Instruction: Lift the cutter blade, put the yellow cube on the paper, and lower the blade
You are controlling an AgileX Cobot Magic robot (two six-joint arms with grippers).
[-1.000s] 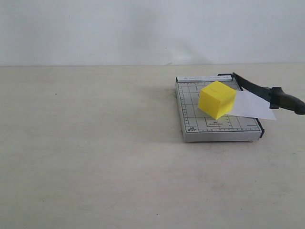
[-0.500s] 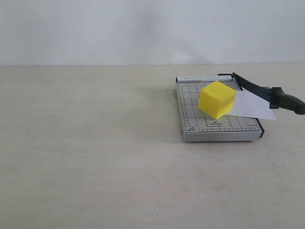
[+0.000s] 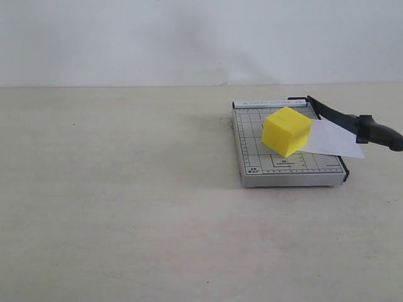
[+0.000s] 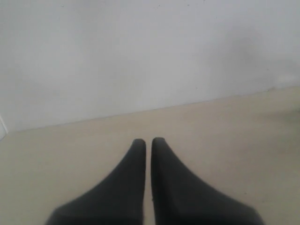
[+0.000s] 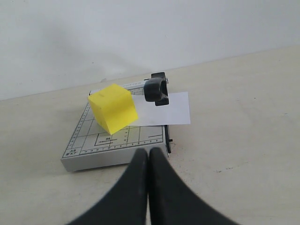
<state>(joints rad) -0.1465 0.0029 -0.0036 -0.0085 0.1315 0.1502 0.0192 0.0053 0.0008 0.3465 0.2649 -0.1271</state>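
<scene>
Yellow cube (image 3: 286,131): bright, plain and solid, one vertical edge turned toward the exterior camera. It sits on the grey gridded cutter base (image 3: 252,171), at about the base's middle. It hides the left end of the paper (image 3: 335,139), so contact between the two cannot be confirmed.

Paper: a white rectangle, long axis across the base, with its right end overhanging the base's right edge.

Cutter blade (image 3: 337,116): a black arm hinged at the base's far right corner. Its long axis runs from there toward the near right, crossing above the paper. The thick handle (image 3: 379,133) projects past the base and appears to stand clear of it; whether the blade is fully down cannot be told.

Left gripper (image 4: 148,140): fingers together with only a hairline slit, holding nothing, above bare table (image 3: 126,220).

Right gripper (image 5: 148,152): fingers pressed together and empty, short of the base's near edge and touching nothing.
</scene>
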